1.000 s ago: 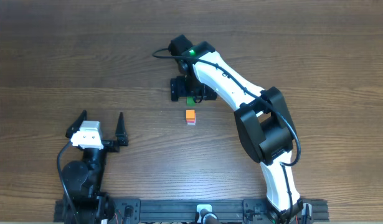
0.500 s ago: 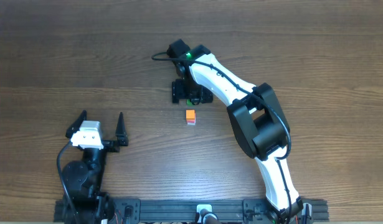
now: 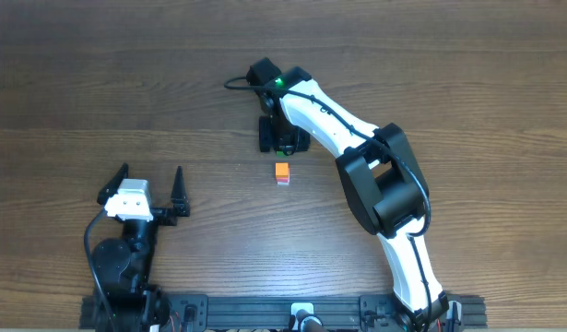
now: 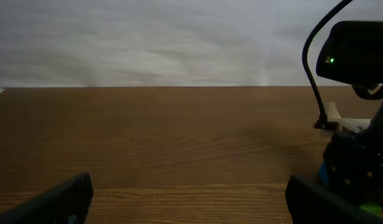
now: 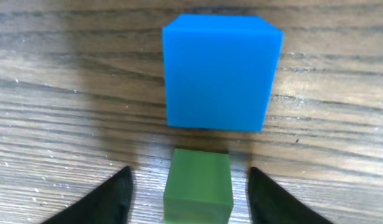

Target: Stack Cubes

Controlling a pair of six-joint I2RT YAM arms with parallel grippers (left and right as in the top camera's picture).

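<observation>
Record left jaws spread wide, high over the wooden counter (image 3: 71, 101) near that arm's own base, well apart from every cube. Note at centre an orange cube (image 3: 282, 170) sitting on a pink cube (image 3: 282, 181), edges roughly flush. Find just beyond that stack the right jaws, apart, straddling a green cube (image 5: 199, 183) that rests on the counter, a gap showing on each side. See a larger blue cube (image 5: 219, 71) just beyond the green one; cannot tell whether touching.

Brown wood-grain table (image 3: 99, 74) w/ plain white wall (image 4: 147, 37) behind.
</observation>
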